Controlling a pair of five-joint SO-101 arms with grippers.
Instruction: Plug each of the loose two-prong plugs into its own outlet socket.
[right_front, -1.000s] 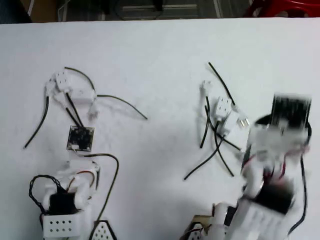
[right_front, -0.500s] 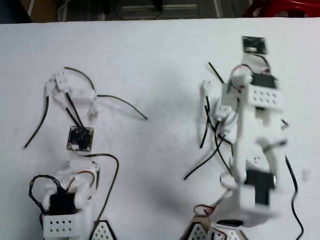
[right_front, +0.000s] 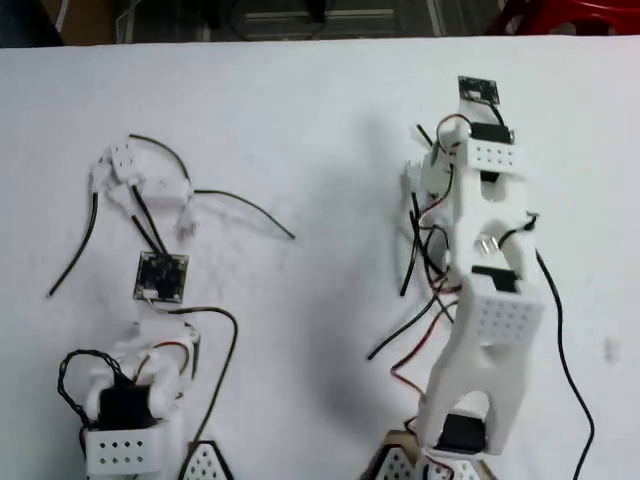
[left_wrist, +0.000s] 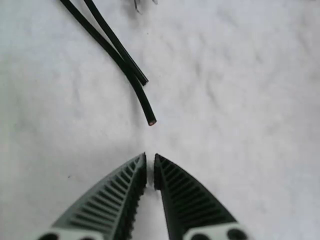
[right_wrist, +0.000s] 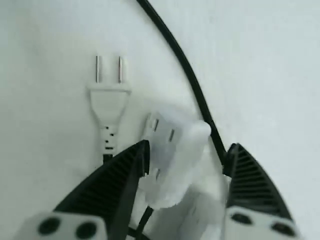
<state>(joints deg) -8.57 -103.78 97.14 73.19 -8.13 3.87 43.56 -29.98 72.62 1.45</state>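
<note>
High view: white worktop (right_front: 320, 100). My left arm (right_front: 125, 410) sits folded at the near-left edge. The left cluster (right_front: 125, 165) of white plugs and sockets lies far-left, with black leads trailing toward the near side. My right arm (right_front: 480, 300) is stretched toward the far side, lying over the right-hand group of plugs and sockets. One white plug (right_front: 411, 174) shows just left of that arm.

Left wrist view: left pincer (left_wrist: 150, 167) is closed to a hairline gap and holds nothing. Two black cable ends (left_wrist: 127, 70) lie side by side just beyond the tips, not touching them.

Right wrist view: right pincer (right_wrist: 189, 149) is spread wide, with one jaw on either side of the white outlet socket (right_wrist: 172, 142). I can't tell if there's contact. The loose two-prong plug lies flat just beside the socket. Its long axis runs along my reach and its prongs point away from the pincer. A black lead (right_wrist: 185, 65) runs along the socket's other side.
</note>
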